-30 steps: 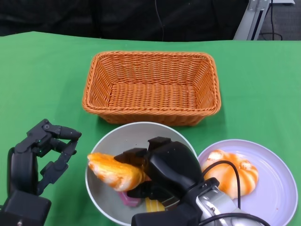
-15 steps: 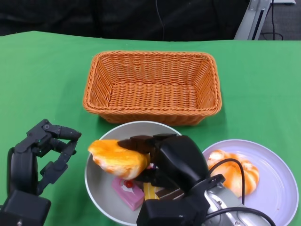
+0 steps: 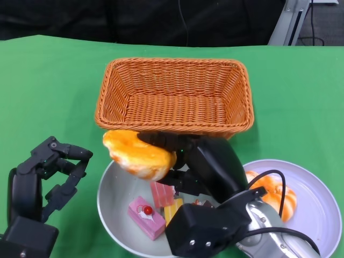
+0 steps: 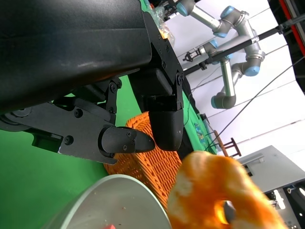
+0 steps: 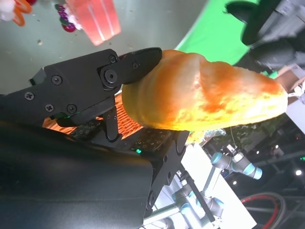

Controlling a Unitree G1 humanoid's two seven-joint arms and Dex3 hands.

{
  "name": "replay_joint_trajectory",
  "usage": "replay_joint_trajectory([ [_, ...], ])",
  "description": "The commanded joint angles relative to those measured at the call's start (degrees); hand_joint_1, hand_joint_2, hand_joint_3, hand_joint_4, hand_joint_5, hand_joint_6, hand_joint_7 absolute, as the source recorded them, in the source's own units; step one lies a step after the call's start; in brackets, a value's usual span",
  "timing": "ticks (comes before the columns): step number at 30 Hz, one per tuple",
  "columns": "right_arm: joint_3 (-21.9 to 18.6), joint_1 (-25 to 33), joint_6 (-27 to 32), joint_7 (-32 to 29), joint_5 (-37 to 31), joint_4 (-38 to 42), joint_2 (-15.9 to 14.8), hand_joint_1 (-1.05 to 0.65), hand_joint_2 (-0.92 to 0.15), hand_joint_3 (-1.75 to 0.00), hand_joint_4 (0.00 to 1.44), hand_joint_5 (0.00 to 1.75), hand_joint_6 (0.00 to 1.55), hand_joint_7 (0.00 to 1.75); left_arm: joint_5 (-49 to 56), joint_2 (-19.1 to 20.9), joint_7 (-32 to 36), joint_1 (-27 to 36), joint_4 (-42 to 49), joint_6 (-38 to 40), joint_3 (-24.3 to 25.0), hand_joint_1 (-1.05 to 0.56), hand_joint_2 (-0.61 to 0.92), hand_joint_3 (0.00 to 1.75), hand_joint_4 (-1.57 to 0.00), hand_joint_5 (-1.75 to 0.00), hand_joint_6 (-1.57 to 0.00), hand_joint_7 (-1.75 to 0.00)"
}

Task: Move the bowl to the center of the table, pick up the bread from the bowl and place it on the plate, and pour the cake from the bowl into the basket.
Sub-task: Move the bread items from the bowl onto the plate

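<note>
My right hand grips an orange-glazed bread and holds it above the far left rim of the grey bowl; the right wrist view shows the bread between the black fingers. In the bowl lie a pink cake with a cherry, a red slice and a yellow piece. A lilac plate at the right carries another bread. The orange wicker basket stands behind the bowl. My left hand hovers left of the bowl, fingers closed, holding nothing.
Green cloth covers the table. Basket, bowl and plate stand close together. In the left wrist view the bread, the bowl rim and the basket show, with robot arms in the background.
My right hand has lifted the bread up out of the bowl and away toward the basket. The cake pieces beneath have come into sight. The left hand has not moved.
</note>
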Motion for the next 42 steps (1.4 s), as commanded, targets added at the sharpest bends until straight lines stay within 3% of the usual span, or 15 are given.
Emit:
replay_joint_trajectory([
  [1, -1.5, 1.6, 1.7, 2.4, 1.5, -4.1, -0.2, -0.19, -0.92, -0.01, 0.72, 1.39, 1.11, 0.19, -0.1, 1.1, 0.6, -0.2, 0.9, -0.7, 0.5, -0.17, 0.92, 0.3, -0.74, -1.41, -0.77, -1.05],
  [10, -6.7, 8.3, 3.2, 11.4, 9.0, -18.9, -3.0, -0.18, -0.92, -0.04, 0.71, 1.51, 1.12, 0.26, 0.2, 1.1, 1.0, -0.1, 0.2, -0.1, 0.7, -0.16, 0.92, 0.29, -0.76, -1.42, -0.78, -1.06],
  [11, -7.5, 9.1, 3.9, 12.7, 10.0, -20.6, -3.3, -0.19, -0.92, -0.07, 0.7, 1.56, 1.1, 0.31, 0.0, 1.1, 0.8, -0.2, 0.4, -0.2, 0.7, -0.16, 0.92, 0.29, -0.76, -1.42, -0.78, -1.06],
  [13, -9.5, 10.6, 4.7, 14.9, 12.5, -23.8, -4.2, -0.2, -0.92, -0.11, 0.69, 1.69, 0.94, 0.65, -0.4, 1.1, 0.6, -0.3, 0.7, -0.3, 0.8, -0.15, 0.92, 0.3, -0.75, -1.42, -0.77, -1.06],
  [15, -10.8, 11.6, 5.1, 16.4, 13.9, -25.7, -4.9, -0.21, -0.92, -0.14, 0.71, 1.73, 0.85, 0.83, -0.6, 1.2, 0.5, -0.4, 0.9, -0.2, 0.9, -0.16, 0.92, 0.29, -0.75, -1.42, -0.78, -1.06],
  [19, -14.9, 14.9, 6.3, 18.1, 17.1, -30.9, -6.4, -0.2, -0.91, -0.16, 0.74, 1.74, 0.79, 0.96, -1.8, 1.5, -0.3, -0.8, 2.0, -0.7, 1.2, -0.15, 0.92, 0.29, -0.75, -1.41, -0.77, -1.06],
  [26, -20.5, 19.5, 7.3, 19.9, 21.5, -37.2, -7.4, -0.16, -0.88, -0.29, 0.78, 1.58, 0.68, 1.21, -3.0, 1.9, -1.1, -0.8, 2.2, -0.6, 1.4, -0.15, 0.92, 0.27, -0.76, -1.39, -0.78, -1.04],
  [32, -24.5, 24.3, 9.9, 20.2, 22.6, -42.4, -7.7, -0.16, -0.84, -0.38, 0.73, 1.6, 0.67, 1.29, -4.7, 2.0, -2.4, -0.7, 1.6, 0.1, 1.6, -0.13, 0.92, 0.26, -0.76, -1.39, -0.78, -1.04],
  [36, -27.0, 26.0, 9.0, 20.7, 23.7, -42.0, -8.7, -0.14, -0.77, -0.56, 0.71, 1.65, 0.63, 1.37, -4.7, 2.2, -2.4, -0.5, 1.2, 1.0, 1.8, -0.15, 0.92, 0.25, -0.76, -1.39, -0.78, -1.05],
  [38, -27.1, 26.1, 8.9, 20.7, 23.8, -42.0, -8.8, -0.14, -0.76, -0.58, 0.71, 1.66, 0.63, 1.37, -4.7, 2.2, -2.4, -0.5, 1.2, 1.1, 1.8, -0.15, 0.92, 0.25, -0.76, -1.39, -0.78, -1.05],
  [42, -32.8, 30.1, 4.3, 19.1, 22.7, -37.7, -11.6, -0.07, -0.78, -0.51, 0.7, 1.63, 0.65, 1.26, -4.6, 3.3, -2.4, -0.9, 2.3, 0.4, 2.3, -0.15, 0.92, 0.26, -0.77, -1.39, -0.79, -1.04],
])
